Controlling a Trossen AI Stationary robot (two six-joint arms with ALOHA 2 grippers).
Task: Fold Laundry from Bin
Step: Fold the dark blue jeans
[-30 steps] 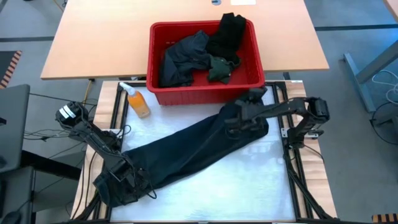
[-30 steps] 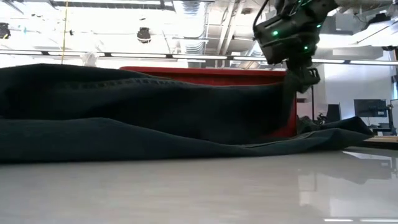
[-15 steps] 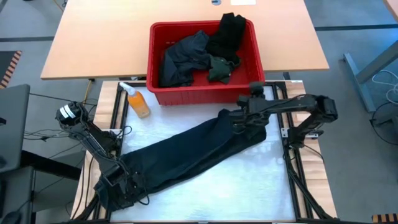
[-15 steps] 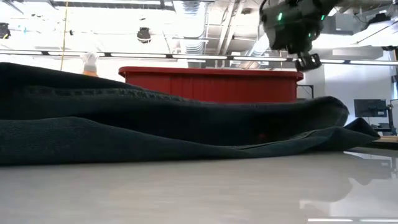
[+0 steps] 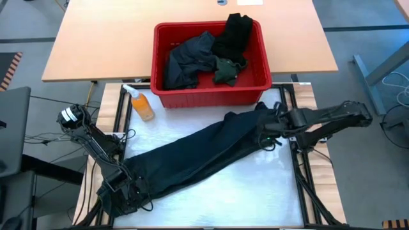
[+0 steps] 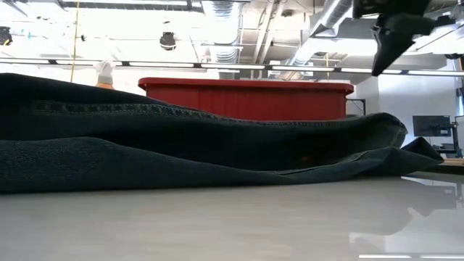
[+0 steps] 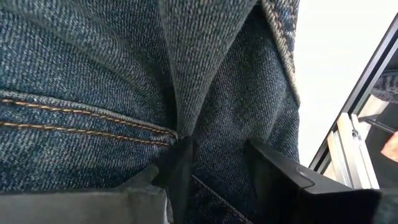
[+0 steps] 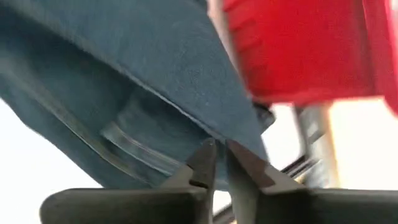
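The dark navy jeans (image 5: pixel 192 156) lie in a long folded strip across the white table, from near left to far right; they fill the low view (image 6: pixel 181 138). My left gripper (image 5: pixel 126 190) is part open at their near-left end. My right gripper (image 5: pixel 268 126) hangs slightly open and empty just above their far-right end, and is clear of the cloth in the low view (image 6: pixel 383 58). The red bin (image 5: pixel 211 96) stands at the table's far edge with dark garments (image 5: pixel 192 61) inside. My left gripper (image 7: pixel 217 174) holds its two fingers apart over the denim, beside an orange-stitched seam at the jeans' near-left end. The fingers point down at the cloth. The jeans around them lie on the table.
An orange bottle (image 5: pixel 142 105) stands left of the bin. A black piece (image 5: pixel 233 35) hangs over the bin's far rim, with a dark green piece (image 5: pixel 225 70) below it. The table shows bare white at near right (image 5: pixel 255 185). A wooden desk (image 5: pixel 96 38) lies beyond.
My right gripper has let go of the jeans' far-right end and moved toward the table's near edge. That end has dropped from its raised position and lies flat. My left gripper has moved a little toward the near-left corner at the other end.
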